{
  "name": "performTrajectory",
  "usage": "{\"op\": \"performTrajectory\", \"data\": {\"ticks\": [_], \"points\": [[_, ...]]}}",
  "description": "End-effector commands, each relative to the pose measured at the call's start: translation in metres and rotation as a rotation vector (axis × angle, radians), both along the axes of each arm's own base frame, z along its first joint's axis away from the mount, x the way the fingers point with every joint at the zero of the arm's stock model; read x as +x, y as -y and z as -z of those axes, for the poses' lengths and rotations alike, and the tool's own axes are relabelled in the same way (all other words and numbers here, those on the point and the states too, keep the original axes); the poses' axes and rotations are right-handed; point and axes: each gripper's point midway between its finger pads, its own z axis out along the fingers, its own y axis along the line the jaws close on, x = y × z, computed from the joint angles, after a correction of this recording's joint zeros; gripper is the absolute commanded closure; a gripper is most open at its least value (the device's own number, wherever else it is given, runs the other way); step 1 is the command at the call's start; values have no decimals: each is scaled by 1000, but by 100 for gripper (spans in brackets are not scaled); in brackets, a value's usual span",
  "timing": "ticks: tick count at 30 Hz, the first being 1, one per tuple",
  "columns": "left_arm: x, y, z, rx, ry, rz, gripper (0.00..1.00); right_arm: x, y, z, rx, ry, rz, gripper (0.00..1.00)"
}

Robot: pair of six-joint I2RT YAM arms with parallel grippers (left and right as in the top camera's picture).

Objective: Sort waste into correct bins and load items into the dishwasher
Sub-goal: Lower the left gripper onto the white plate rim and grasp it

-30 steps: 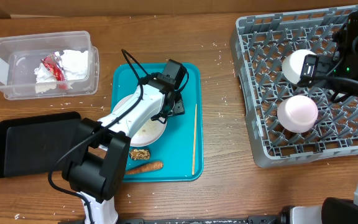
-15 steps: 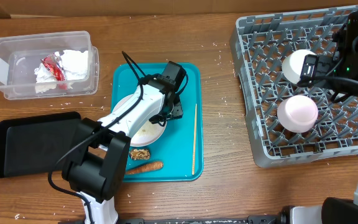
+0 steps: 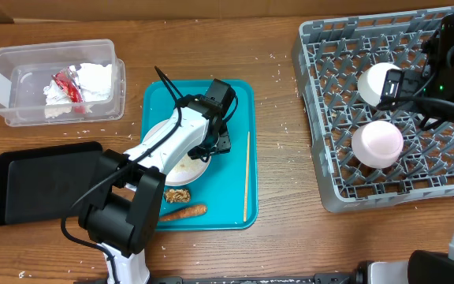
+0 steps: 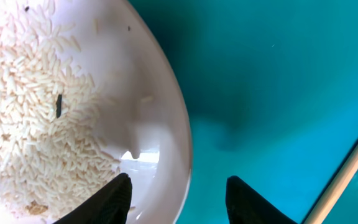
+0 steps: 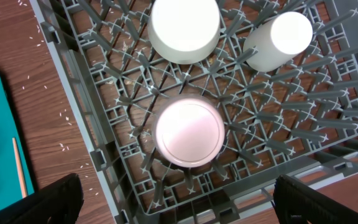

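Note:
A white plate [image 3: 181, 164] holding white rice grains [image 4: 36, 106] lies on the teal tray [image 3: 235, 102]. My left gripper [image 3: 216, 143] straddles its right rim [image 4: 178, 162]: one finger rests inside the plate and the other stands over the tray, a gap away from the rim, so it is open. A thin wooden stick [image 3: 247, 175] lies to its right. My right gripper [image 5: 179, 199] hangs wide open over the grey dish rack [image 3: 314, 118], above an upturned pinkish-white dish [image 5: 189, 132].
A brown lump [image 3: 178, 195] and a carrot piece [image 3: 186, 211] lie at the tray's front. The clear tub [image 3: 6, 95] holds a napkin [image 3: 94, 79] and a red wrapper [image 3: 68, 85]. A black tray [image 3: 38, 181] lies front left. A white bowl [image 5: 185, 28] and a cup [image 5: 278, 37] stand in the rack.
My left gripper's jaws have narrowed a little around the plate's rim. The right arm and everything else have stayed still.

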Motion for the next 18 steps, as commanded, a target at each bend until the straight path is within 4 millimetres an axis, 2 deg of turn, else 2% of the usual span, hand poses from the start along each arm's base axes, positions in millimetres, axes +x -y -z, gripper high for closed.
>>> {"op": "performTrajectory", "data": {"ticks": [1, 18], "points": [[-3, -1, 5, 2, -20, 5, 50, 1, 2, -4, -9, 14, 5, 0], [-7, 2, 6, -16, -38, 7, 52, 1, 2, -4, -9, 15, 5, 0]]}}
